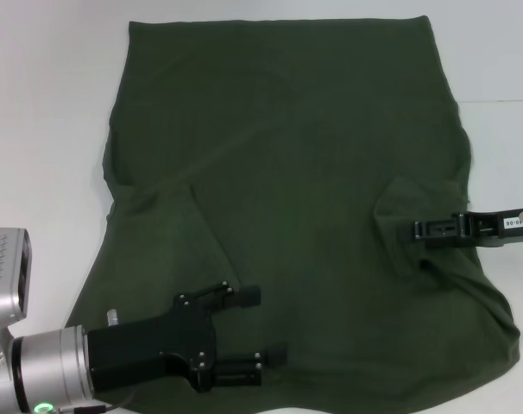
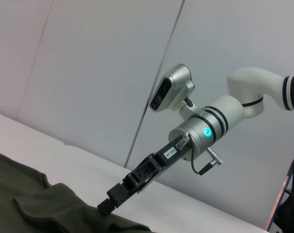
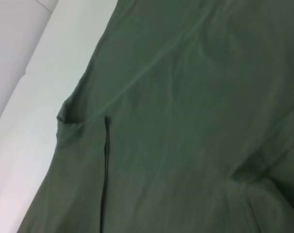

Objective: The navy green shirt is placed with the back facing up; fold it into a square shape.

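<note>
The navy green shirt (image 1: pixel 287 155) lies spread flat over the white table, with both sleeves folded inward onto the body. My right gripper (image 1: pixel 417 230) reaches in from the right edge, shut on the folded right sleeve flap (image 1: pixel 398 207). The left wrist view shows that same right gripper (image 2: pixel 104 208) with its tip pinched on the cloth (image 2: pixel 30 204). My left gripper (image 1: pixel 266 326) hovers open over the shirt's near-left part, nothing between its fingers. The right wrist view is filled by the shirt (image 3: pixel 186 121) and its left sleeve fold (image 3: pixel 84 116).
Bare white table (image 1: pixel 46 129) shows along the shirt's left side and at the far right (image 1: pixel 503 138). The shirt's near-right corner (image 1: pixel 503 345) bulges toward the table's front edge. A grey wall (image 2: pixel 89 73) stands behind the table.
</note>
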### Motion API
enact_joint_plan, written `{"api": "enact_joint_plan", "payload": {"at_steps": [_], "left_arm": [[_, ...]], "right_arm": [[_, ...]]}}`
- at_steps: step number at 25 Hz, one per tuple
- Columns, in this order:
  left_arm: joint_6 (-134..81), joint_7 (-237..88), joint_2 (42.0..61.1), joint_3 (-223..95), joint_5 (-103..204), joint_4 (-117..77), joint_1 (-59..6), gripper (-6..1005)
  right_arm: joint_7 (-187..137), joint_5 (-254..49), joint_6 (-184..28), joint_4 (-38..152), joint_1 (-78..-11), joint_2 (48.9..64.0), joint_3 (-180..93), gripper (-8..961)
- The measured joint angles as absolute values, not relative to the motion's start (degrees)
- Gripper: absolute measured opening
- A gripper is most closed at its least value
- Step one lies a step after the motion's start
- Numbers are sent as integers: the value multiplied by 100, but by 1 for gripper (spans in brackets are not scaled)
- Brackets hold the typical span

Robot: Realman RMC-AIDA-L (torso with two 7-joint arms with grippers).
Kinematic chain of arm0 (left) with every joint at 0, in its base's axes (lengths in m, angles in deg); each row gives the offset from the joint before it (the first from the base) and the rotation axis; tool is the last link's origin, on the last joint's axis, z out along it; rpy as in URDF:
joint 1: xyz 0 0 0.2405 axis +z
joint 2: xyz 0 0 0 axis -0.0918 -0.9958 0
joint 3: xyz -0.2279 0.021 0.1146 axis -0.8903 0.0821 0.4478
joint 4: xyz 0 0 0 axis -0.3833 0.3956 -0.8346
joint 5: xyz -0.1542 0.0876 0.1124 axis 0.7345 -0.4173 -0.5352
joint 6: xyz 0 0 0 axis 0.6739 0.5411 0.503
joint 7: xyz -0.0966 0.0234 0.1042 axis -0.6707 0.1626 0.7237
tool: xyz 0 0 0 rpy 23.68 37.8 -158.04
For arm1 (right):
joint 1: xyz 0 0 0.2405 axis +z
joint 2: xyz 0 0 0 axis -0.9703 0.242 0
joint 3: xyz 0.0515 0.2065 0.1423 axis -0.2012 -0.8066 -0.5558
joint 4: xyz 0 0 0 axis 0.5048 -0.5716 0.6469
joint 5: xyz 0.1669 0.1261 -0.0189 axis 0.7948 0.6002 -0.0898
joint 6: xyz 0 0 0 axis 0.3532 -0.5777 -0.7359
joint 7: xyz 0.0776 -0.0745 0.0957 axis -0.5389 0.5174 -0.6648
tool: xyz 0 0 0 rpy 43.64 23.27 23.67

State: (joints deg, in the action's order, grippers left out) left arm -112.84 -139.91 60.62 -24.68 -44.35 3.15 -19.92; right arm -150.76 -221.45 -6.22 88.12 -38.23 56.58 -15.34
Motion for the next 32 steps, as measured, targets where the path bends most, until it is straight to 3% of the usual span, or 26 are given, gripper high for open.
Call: {"api": "enact_joint_plan", "payload": {"at_steps": [17,32], "left_arm": [[-11272,-13982,6053,-2468,-4435,315,-2013,935],[-11273,-13982,6062,-2468,-4435,315,-2006,935]], "right_arm": [[-15128,-22049,-927,8846,-4337,5365,-1700,824],[-15070,-22138,-1122,8666,-4442,5447,-1580,825]]}}
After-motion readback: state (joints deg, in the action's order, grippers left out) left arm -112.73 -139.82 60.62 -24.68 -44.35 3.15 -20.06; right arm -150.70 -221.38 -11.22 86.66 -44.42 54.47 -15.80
